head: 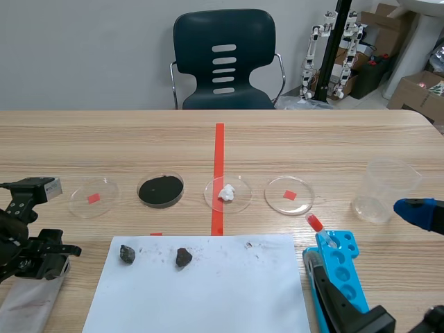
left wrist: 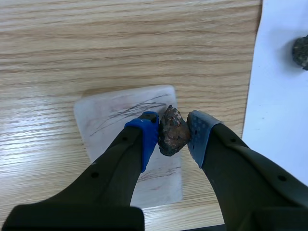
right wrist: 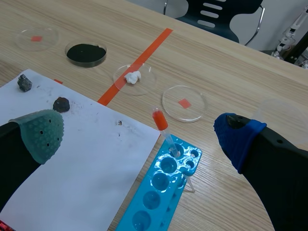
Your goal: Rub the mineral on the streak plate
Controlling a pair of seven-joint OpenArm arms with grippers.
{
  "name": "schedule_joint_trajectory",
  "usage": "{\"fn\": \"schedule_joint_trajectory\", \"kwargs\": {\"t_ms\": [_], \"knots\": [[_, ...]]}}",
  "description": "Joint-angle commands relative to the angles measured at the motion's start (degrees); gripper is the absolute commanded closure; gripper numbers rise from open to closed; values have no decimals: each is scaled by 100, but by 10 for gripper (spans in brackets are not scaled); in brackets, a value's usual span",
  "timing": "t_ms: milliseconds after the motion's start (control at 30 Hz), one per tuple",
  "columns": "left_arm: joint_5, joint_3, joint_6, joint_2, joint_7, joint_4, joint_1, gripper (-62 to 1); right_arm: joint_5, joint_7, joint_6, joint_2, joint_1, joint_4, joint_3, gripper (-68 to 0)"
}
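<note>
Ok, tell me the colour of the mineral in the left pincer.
The mineral is dark brown with rusty patches; left wrist view shows it best.

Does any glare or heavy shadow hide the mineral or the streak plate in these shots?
Left wrist view: no, the light is soft and even, and the mineral in the left gripper and the marks on the streak plate show plainly. Right wrist view: bright glints on the blue rack. Scene view: faint shadows, no glare.

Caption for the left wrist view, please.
Left jaws grip a brown mineral over the line-marked white streak plate on the table.
</note>
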Motion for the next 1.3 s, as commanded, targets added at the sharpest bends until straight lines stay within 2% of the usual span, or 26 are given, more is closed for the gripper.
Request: {"fn": "schedule_joint_trajectory", "kwargs": {"t_ms": [0, 100, 200, 333, 433, 533, 600, 733, 800, 1100, 1267], "knots": [[-33, -31, 7, -20, -20, 15, -15, -74, 37, 85, 0, 44, 50, 31, 9, -679], [39, -31, 13, -22, -20, 15, -15, -74, 37, 85, 0, 44, 50, 31, 9, -679], [433, -31, 101, -22, -13, 15, -15, -74, 37, 85, 0, 44, 50, 31, 9, -679], [1106, -31, 415, -24, 2, 15, -17, -74, 37, 85, 0, 44, 50, 31, 9, -679], [1272, -31, 452, -24, 2, 15, -17, -74, 37, 85, 0, 44, 50, 31, 9, -679], [1228, -31, 450, -20, 37, 15, -15, -74, 37, 85, 0, 44, 50, 31, 9, -679], [966, -31, 411, -20, 37, 15, -15, -74, 37, 85, 0, 44, 50, 31, 9, -679], [203, -28, 111, 7, -2, 15, 26, -74, 37, 85, 0, 44, 50, 31, 9, -679], [24, -28, -9, 55, -59, 15, 66, -74, 37, 85, 0, 44, 50, 31, 9, -679], [94, -31, -9, 26, -439, 63, 114, -74, 37, 85, 0, 44, 50, 31, 9, -679], [125, -33, 52, -153, -1432, 586, 439, -74, 37, 85, 0, 44, 50, 31, 9, -679]]}}
